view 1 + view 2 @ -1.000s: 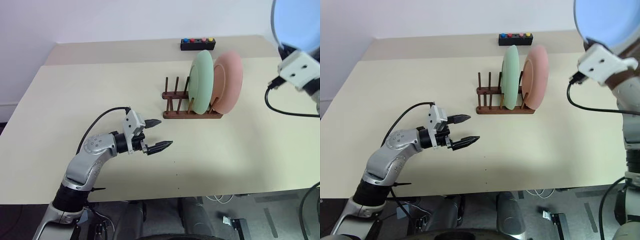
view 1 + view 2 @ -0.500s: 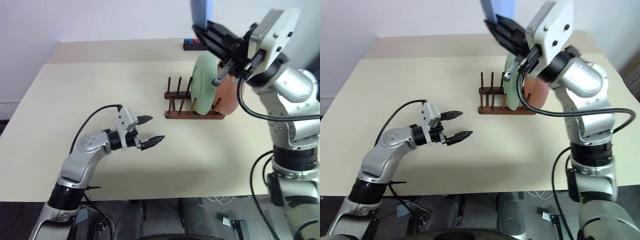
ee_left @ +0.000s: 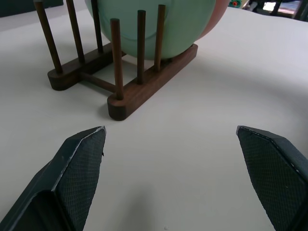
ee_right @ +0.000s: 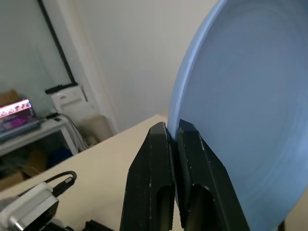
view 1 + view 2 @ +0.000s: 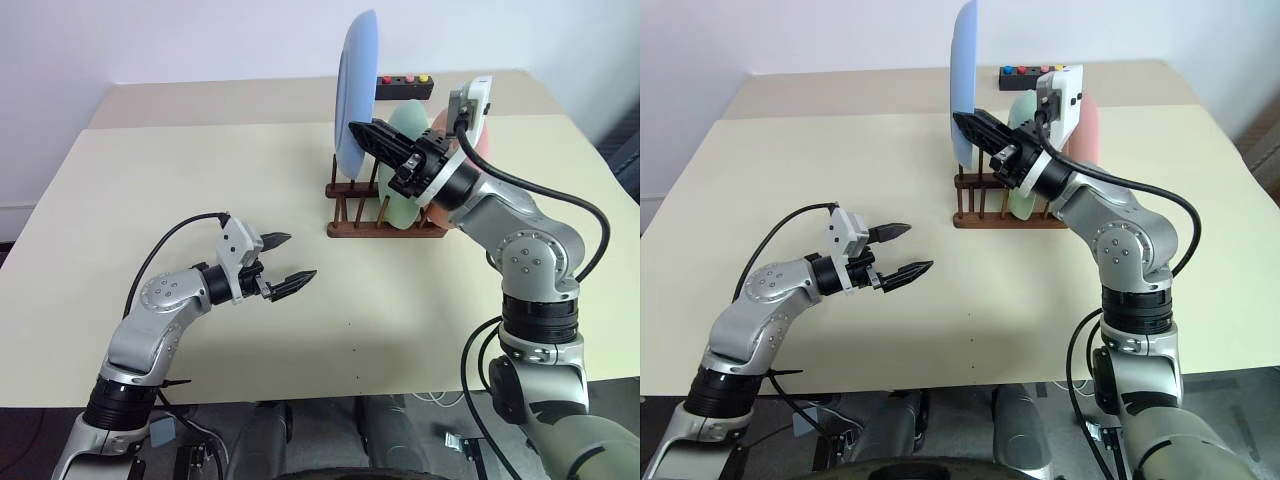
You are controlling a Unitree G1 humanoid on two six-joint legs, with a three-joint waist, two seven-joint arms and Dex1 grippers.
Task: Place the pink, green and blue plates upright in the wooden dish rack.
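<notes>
The right gripper (image 5: 362,133) is pinched shut on the lower rim of the blue plate (image 5: 356,105), holding it upright on edge in the air above the left end of the wooden dish rack (image 5: 384,208). The rack stands on the far middle of the cream table (image 5: 150,190), with its empty pegs just under the plate. The green plate (image 5: 410,160) and the pink plate (image 5: 1087,135) already stand upright in the rack's right-hand slots, the green one nearer the free pegs. The left gripper (image 5: 283,262) hovers low over the table well to the left of the rack, its two black fingers spread wide and holding nothing. The thin grip on the rim looks risky: the plate could swing or slip if lowered at a tilt, its edge could land on a peg top rather than between pegs, or it could knock the green plate and shift the light rack. Counted: three plates, one rack, two grippers, and one black button box (image 5: 405,87) at the table's far edge.
</notes>
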